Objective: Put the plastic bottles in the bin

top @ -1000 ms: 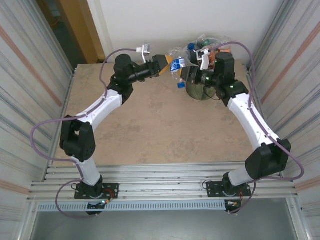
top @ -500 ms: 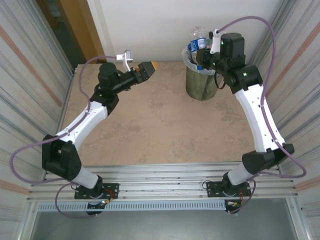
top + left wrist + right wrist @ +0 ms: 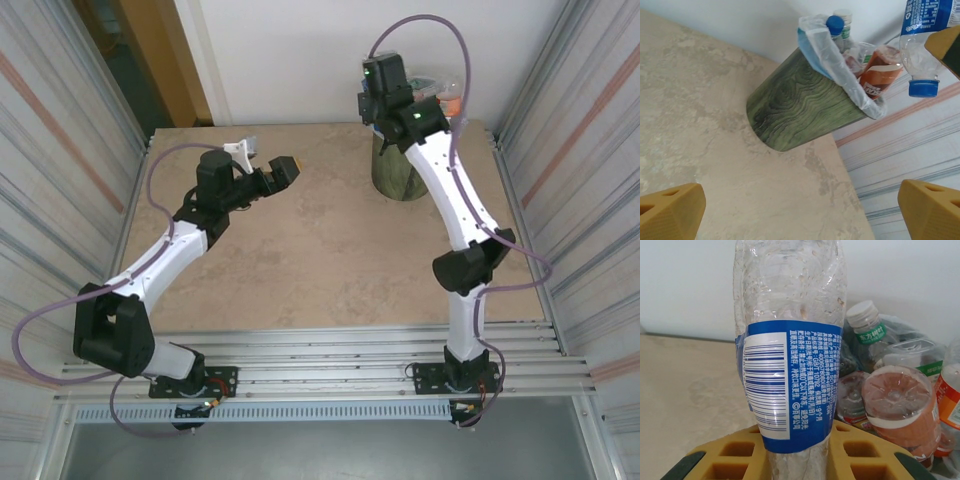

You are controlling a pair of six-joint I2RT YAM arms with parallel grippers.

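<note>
Up above the bin (image 3: 800, 115), grips a clear bottle with a blue label (image 3: 790, 385) and a blue cap (image 3: 923, 88) in the right gripper (image 3: 796, 455), yellow fingers clamped tight on its sides. Down below, the round green bin at the far right of the table (image 3: 300, 260), close to the wall (image 3: 300, 60), a clear bag (image 3: 825, 45) folded over its rim. Inside, lots of bottles piled to the top, an orange-label bottle (image 3: 900, 415) and a white-cap bottle (image 3: 867, 325) among them. Over the table, well apart from the bin, the left gripper (image 3: 283, 170), fingers spread wide.
</note>
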